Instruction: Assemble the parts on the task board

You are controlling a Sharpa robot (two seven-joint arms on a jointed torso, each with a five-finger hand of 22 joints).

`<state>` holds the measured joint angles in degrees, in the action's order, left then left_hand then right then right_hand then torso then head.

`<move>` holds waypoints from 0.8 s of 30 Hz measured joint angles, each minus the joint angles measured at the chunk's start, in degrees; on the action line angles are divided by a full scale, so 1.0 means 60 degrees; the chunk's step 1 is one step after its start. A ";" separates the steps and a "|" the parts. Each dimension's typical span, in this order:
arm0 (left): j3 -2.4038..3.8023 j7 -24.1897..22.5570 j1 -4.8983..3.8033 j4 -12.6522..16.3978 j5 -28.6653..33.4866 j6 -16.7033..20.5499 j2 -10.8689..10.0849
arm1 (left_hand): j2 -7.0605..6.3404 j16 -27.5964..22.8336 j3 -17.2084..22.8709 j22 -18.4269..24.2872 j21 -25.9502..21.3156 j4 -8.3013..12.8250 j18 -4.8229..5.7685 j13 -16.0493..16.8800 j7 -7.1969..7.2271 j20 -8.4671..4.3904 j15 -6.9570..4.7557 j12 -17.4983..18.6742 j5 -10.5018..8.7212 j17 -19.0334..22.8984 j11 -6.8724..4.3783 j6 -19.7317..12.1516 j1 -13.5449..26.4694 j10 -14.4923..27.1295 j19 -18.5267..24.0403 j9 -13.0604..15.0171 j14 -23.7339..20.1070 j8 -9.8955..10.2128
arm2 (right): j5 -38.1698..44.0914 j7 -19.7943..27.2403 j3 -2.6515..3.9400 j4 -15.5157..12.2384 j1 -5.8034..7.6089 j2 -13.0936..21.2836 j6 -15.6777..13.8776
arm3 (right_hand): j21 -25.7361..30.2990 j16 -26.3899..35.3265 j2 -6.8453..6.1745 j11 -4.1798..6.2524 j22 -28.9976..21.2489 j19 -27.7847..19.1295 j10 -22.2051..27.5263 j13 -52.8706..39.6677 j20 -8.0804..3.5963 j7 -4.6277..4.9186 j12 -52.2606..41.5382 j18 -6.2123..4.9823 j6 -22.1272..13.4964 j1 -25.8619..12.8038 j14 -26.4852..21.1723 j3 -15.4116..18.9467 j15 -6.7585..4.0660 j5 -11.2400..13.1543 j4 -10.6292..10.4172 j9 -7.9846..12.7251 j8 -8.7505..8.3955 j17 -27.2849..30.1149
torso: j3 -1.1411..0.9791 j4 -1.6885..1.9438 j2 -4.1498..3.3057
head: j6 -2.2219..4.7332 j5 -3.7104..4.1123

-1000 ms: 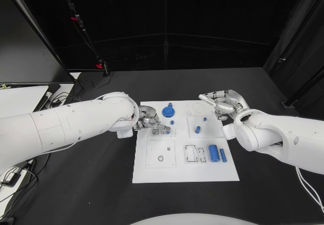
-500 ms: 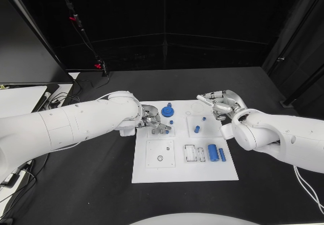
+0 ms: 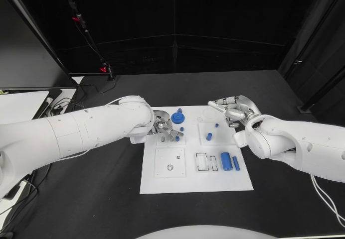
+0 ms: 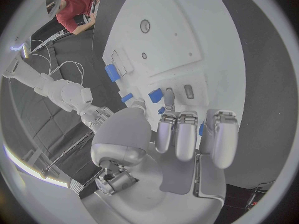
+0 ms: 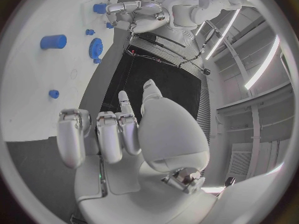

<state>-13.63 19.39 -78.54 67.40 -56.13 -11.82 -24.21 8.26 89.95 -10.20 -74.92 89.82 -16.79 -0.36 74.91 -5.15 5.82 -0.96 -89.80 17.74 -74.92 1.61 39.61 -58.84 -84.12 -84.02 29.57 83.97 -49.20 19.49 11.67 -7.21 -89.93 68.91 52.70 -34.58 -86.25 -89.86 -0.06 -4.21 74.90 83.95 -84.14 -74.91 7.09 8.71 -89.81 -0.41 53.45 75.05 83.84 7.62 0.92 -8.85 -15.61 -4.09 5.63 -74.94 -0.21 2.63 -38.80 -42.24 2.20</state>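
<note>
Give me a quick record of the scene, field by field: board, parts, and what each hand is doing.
board: white task board on the black table
parts: blue gear at the far edge; two blue cylinders lying near the right edge
left hand: left hand over the board's far-left area; hold unclear
right hand: right hand at the far-right corner, holding nothing

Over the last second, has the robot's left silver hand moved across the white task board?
Yes, slightly. The left hand has crept away from the robot, up the white task board, closer to the blue gear-shaped part.
</note>
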 measured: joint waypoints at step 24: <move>0.0001 0.0341 0.0033 -0.0196 0.0182 0.0102 0.0339 | 0.0126 0.0000 -0.0139 0.0001 0.0000 0.0009 0.0001 -0.0001 0.0034 0.0000 0.0001 0.0000 -0.0095 0.0001 0.0001 -0.0034 -0.0300 0.0000 0.0000 0.0437 0.0000 0.0000 | 0.0055 -0.0202 -0.0003 0.0065 -0.0049 -0.0104 0.0000 | 0.0000 0.0000 0.0001 0.0000 0.0000 0.0000 0.0000 0.0000 0.0000 0.0000 0.0000 0.0000 0.0000 0.0000 0.0000 0.0000 0.0000 0.0004 0.0000 -0.0002 0.0000 0.0002 | -0.0005 0.0016 0.0004 | -0.0040 0.0005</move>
<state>-13.63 21.43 -78.34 66.23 -55.04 -11.21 -22.18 9.01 89.95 -11.04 -74.91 89.82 -16.74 -0.36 74.91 -4.95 5.83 -0.96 -89.80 17.17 -74.91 1.62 39.41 -60.64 -84.11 -84.02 32.19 83.97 -49.20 19.82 10.46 -7.23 -89.54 68.61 52.08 -34.58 -86.25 -89.86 -0.06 -4.20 74.90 83.95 -84.14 -74.91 7.09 8.71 -89.81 -0.41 53.45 75.04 83.84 7.62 0.92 -8.83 -15.61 -4.11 5.63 -74.93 -0.24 2.72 -38.78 -42.48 2.22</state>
